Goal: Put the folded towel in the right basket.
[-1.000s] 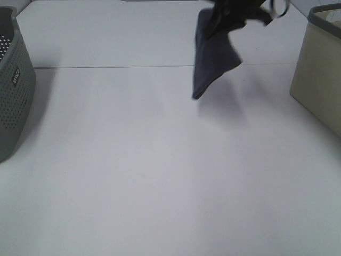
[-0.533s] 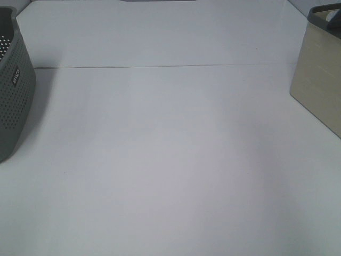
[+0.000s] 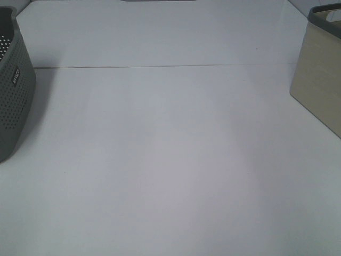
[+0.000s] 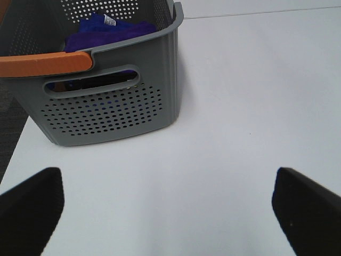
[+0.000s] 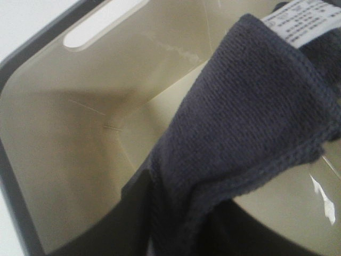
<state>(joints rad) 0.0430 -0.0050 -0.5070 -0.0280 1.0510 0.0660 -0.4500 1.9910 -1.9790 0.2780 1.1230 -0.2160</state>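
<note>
A thin seam (image 3: 160, 66) crosses the white counter (image 3: 170, 160) near its far edge. The left gripper (image 4: 168, 208) hovers near the left edge with its fingers spread wide. At that edge stands the grey perforated basket (image 3: 13, 90), which holds a purple cloth (image 4: 114, 26). The beige basket (image 3: 319, 85) stands at the right edge, and the dark folded towel (image 5: 250, 122) hangs over its open inside. The towel hides the right gripper's jaws, so its grip cannot be told.
</note>
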